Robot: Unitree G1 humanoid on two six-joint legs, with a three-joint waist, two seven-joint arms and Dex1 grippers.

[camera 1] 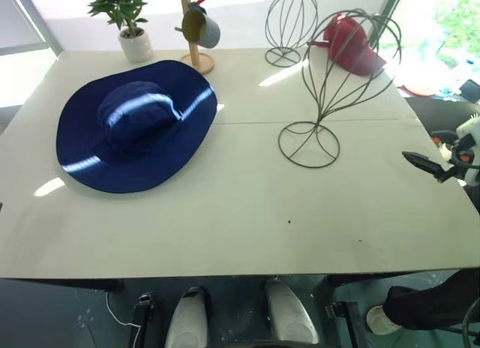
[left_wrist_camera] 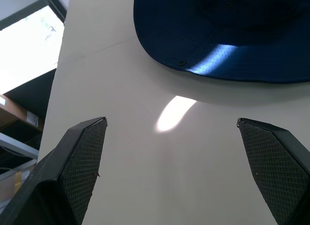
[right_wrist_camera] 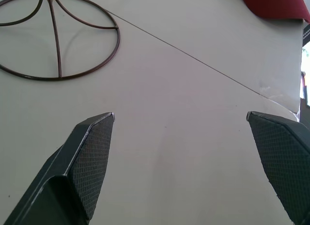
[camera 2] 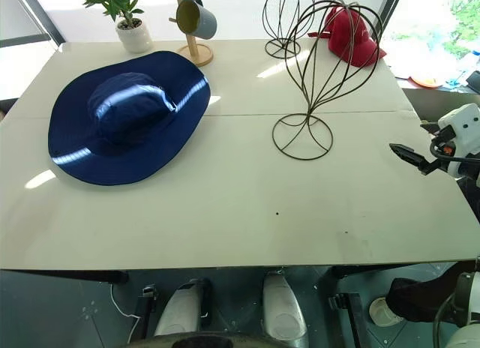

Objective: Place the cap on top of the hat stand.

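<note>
The cap (camera 1: 135, 127), a wide-brimmed navy sun hat, lies crown up on the left half of the white table (camera 1: 225, 213). The hat stand (camera 1: 318, 123), a tall dark wire head shape on a round wire base, is upright right of centre with nothing on it. My left gripper (left_wrist_camera: 172, 120) is open and empty over bare table, just short of the cap's brim (left_wrist_camera: 203, 65). My right gripper (right_wrist_camera: 180, 116) is open and empty near the table's right edge, with the stand's base ring (right_wrist_camera: 55, 40) ahead of it. One of its black fingers (camera 2: 409, 154) pokes in from the right.
A small red baseball cap (camera 1: 352, 44) lies behind the hat stand. A smaller round wire stand (camera 1: 291, 25), a wooden mug tree (camera 1: 196, 40) with a mug and a potted plant (camera 1: 131, 25) line the far edge.
</note>
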